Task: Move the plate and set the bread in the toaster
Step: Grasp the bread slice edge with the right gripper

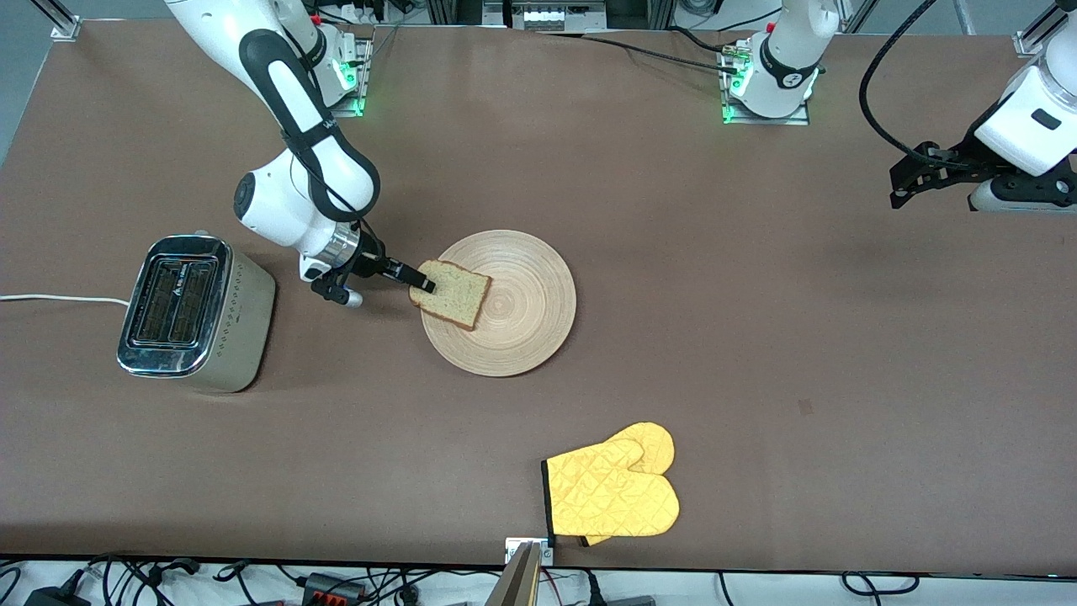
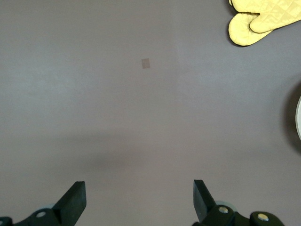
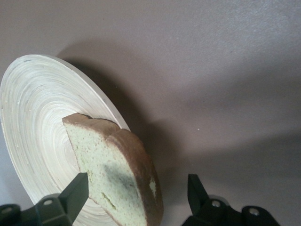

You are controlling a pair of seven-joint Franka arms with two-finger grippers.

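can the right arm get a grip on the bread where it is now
Probably yes. The right claw is open, and its fingers straddle the crust edge of the bread, which overhangs the plate rim toward the toaster. Nothing blocks it.

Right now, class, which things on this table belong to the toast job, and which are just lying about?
Job:
- bread, on the plate's edge, right gripper open around it
- plate
- toaster, toward the right arm's end

Lying about:
- mitts, nearest the front camera
- left gripper, open, waiting over bare table
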